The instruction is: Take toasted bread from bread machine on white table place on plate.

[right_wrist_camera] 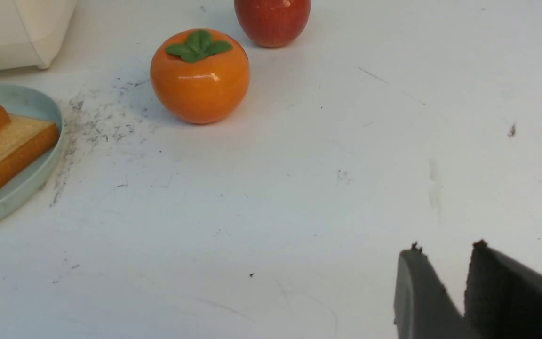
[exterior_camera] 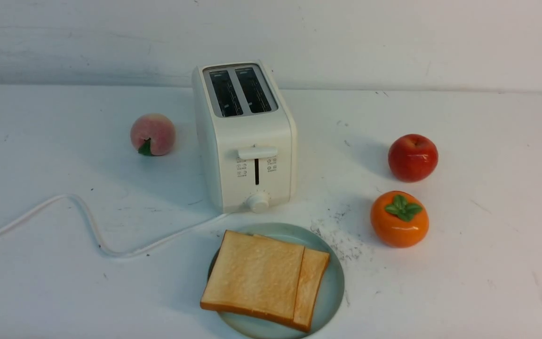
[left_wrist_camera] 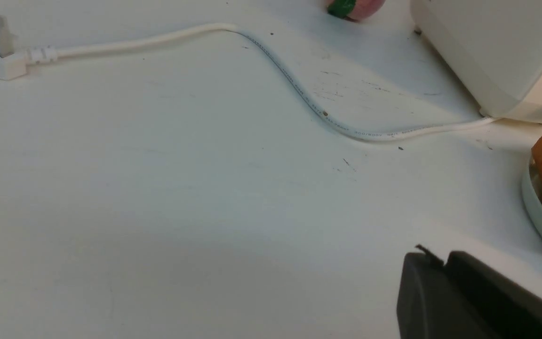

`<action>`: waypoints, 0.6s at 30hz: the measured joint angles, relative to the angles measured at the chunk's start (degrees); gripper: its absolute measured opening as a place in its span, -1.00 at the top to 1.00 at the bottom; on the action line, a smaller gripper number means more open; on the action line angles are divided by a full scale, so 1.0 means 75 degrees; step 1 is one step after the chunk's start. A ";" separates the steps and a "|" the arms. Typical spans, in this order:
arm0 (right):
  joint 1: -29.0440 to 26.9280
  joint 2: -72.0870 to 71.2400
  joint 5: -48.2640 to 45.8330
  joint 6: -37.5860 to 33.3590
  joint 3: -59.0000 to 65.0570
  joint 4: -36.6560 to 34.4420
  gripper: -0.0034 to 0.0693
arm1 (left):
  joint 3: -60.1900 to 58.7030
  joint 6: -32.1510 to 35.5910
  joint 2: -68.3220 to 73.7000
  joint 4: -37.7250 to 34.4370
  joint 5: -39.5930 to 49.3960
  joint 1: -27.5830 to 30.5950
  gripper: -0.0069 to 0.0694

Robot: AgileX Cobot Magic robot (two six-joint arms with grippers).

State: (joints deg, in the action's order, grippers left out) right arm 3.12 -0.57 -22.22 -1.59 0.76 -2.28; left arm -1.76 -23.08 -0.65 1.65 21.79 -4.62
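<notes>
on plate: toasted bread | left tool closed, empty | right tool narrowly parted, empty, apart

You get almost no readable text here. The bread machine has small printed icons with tiny captions on both sides of its front lever slot, too small to read. The white cord carries a line of grey print along its sheath; in the left wrist view one stretch looks like "300/500V", the rest is too faint. No brand or label is legible anywhere else.
</notes>
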 joint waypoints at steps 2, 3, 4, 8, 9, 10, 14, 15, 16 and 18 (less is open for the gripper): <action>0.0000 0.0000 0.0000 0.0000 0.0000 0.0000 0.44 | 0.0000 0.0000 0.0000 0.0000 0.0000 0.0000 0.69; 0.0000 0.0000 0.0000 0.0000 0.0000 0.0000 0.43 | 0.0000 0.0000 0.0000 0.0000 0.0000 0.0000 0.68; 0.0000 0.0000 0.0000 0.0000 0.0000 0.0000 0.43 | 0.0000 0.0000 0.0000 0.0000 0.0000 0.0000 0.68; 0.0000 0.0000 0.0000 0.0000 0.0000 0.0000 0.41 | 0.0000 0.0000 0.0000 0.0000 0.0010 0.0000 0.68; 0.0000 0.0000 0.0000 0.0000 0.0000 0.0000 0.41 | 0.0000 0.0000 0.0000 0.0000 0.0010 0.0000 0.68; 0.0000 0.0000 0.0000 0.0000 0.0000 0.0000 0.41 | 0.0000 0.0000 0.0000 0.0000 0.0010 0.0000 0.68; 0.0000 0.0000 0.0000 0.0000 0.0000 0.0000 0.41 | 0.0000 0.0000 0.0000 0.0000 0.0012 0.0000 0.67; 0.0000 0.0000 0.0000 0.0000 0.0000 0.0000 0.41 | 0.0000 0.0000 0.0000 0.0000 0.0012 0.0000 0.67; 0.0000 0.0000 0.0000 0.0000 0.0000 0.0000 0.41 | 0.0000 0.0000 0.0000 0.0000 0.0012 0.0000 0.66; 0.0000 0.0000 0.0000 0.0000 0.0000 0.0000 0.41 | 0.0000 0.0000 0.0000 0.0000 0.0012 0.0000 0.65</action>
State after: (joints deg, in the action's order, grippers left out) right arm 3.12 -0.57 -22.22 -1.59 0.76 -2.28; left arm -1.76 -23.08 -0.65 1.65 21.88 -4.62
